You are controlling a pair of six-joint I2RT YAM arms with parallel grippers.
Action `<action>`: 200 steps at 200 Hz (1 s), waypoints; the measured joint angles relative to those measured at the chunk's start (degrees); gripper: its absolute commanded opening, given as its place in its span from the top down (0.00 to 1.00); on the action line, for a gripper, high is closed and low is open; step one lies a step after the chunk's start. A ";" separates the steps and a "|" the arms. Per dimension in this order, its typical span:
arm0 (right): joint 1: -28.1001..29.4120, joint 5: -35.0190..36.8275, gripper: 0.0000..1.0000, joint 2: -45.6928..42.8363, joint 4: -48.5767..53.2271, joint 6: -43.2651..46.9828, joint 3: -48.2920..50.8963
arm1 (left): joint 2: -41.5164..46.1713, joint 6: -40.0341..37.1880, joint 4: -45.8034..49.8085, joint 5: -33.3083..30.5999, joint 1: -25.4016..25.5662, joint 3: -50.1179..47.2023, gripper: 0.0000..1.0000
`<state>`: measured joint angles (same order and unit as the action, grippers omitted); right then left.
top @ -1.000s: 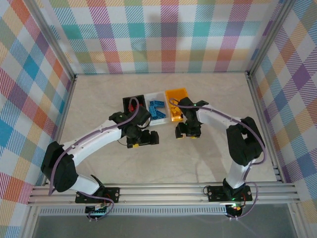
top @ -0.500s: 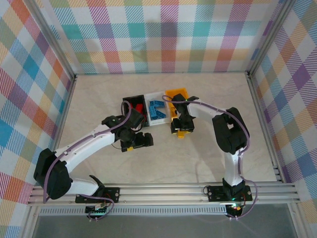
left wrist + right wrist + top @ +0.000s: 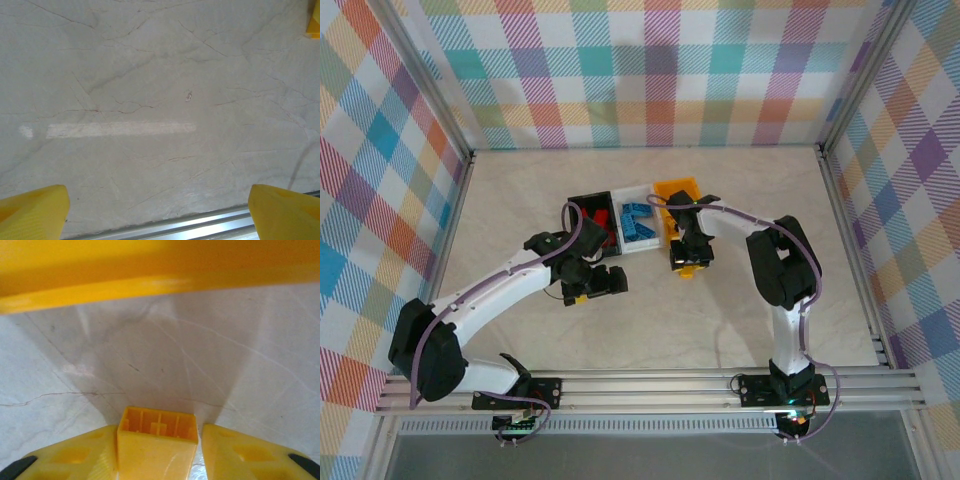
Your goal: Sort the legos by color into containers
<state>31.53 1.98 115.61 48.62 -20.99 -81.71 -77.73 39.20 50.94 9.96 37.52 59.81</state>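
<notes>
A: Status, near first?
B: Left gripper [image 3: 600, 282]: jaws wide, nothing held, over bare table [image 3: 150, 75]. Right gripper [image 3: 688, 258] still closing around a yellow lego [image 3: 156, 440], just short of the orange-yellow bin [image 3: 677, 190].
A: What's left?
B: Probably just that grip and drop. Red legos [image 3: 602, 222] sit in the black bin [image 3: 592, 198], blue legos [image 3: 638, 222] in the white bin [image 3: 638, 247]. Top view gives bin contents; right wrist view gives pads [image 3: 75, 455] around the lego.
</notes>
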 measured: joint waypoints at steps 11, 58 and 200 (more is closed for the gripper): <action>0.02 0.42 0.62 0.00 0.04 0.00 0.02 | -0.24 -0.22 0.07 0.09 -0.17 0.00 0.07; 0.02 2.27 0.65 -1.79 0.48 -0.63 0.66 | -1.03 -1.51 0.04 0.92 -1.09 0.00 0.07; -2.54 4.22 0.65 -7.15 12.11 -0.61 -29.64 | -1.62 -4.13 -1.84 4.83 -9.84 0.92 0.07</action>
<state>28.99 6.20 108.47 60.73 -21.61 -111.35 -79.35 35.07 49.10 14.79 27.68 60.73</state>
